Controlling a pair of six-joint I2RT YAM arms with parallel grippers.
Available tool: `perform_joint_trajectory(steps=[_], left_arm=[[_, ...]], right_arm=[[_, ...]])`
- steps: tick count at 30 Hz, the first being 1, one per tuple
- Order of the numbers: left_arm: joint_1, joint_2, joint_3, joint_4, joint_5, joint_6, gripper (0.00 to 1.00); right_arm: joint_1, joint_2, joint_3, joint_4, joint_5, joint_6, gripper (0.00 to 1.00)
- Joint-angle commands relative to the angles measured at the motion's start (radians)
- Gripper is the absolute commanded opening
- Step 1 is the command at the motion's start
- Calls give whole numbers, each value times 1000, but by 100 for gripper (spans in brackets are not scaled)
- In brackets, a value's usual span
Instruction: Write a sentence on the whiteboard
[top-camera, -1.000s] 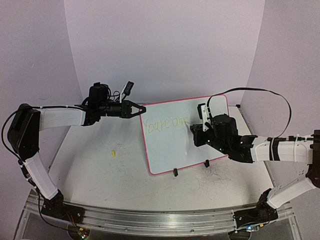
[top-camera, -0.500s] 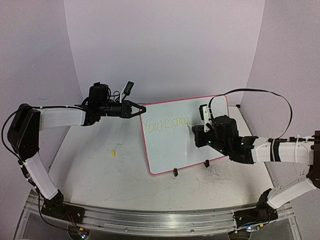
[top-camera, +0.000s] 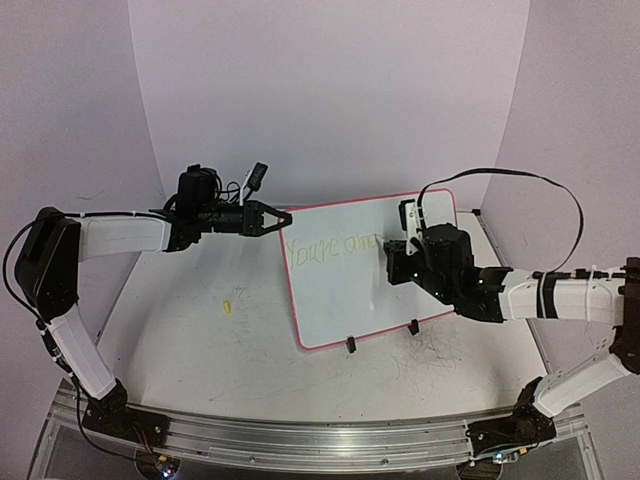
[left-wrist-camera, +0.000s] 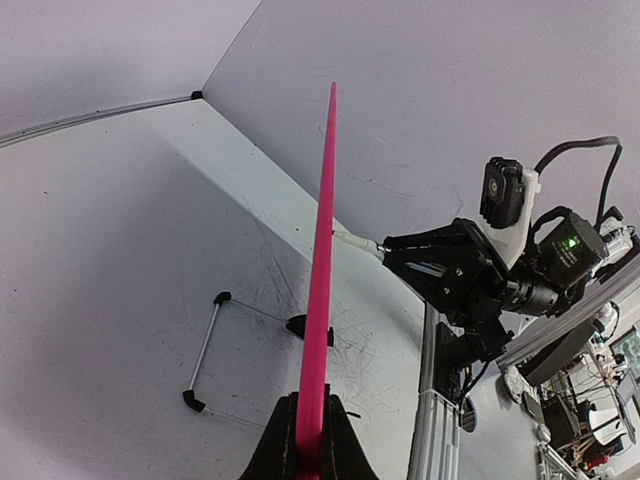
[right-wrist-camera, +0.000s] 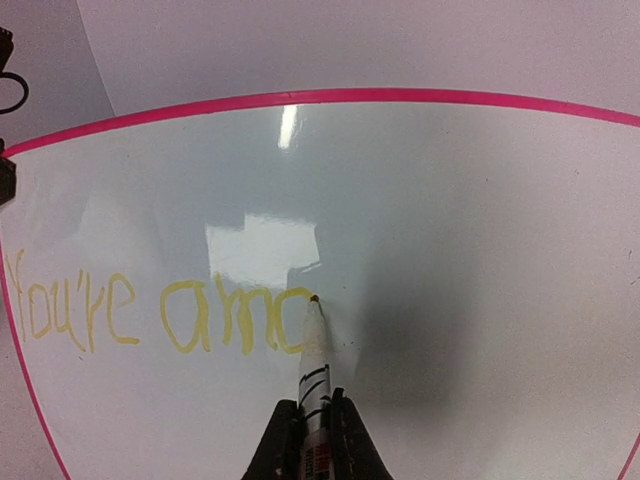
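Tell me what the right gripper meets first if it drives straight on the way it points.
The whiteboard. The right gripper holds a marker aimed at its face, tip seemingly on it at the end of the sentence; nothing else lies between.

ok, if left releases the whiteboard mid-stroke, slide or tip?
Probably stiff: the whiteboard shows a dead-straight edge at the left gripper. Looks thin, likely light, so the marker pushing on it could slide it. On small clip feet, it may rock.
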Motion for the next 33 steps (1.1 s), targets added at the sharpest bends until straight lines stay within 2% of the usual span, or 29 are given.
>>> perform_joint_trajectory(steps=[1, 16, 33], left_arm=[[3, -38, -7, -28, -26, 16, 0], [3, -39, -3, -28, -25, 16, 0], [3, -30, -3, -28, -24, 15, 0]], right_arm=[[-4, 24, 40, 22, 34, -11, 0], [-2, -42, -49, -49, -24, 41, 0], [-7, -102, 10, -46, -12, 24, 0]])
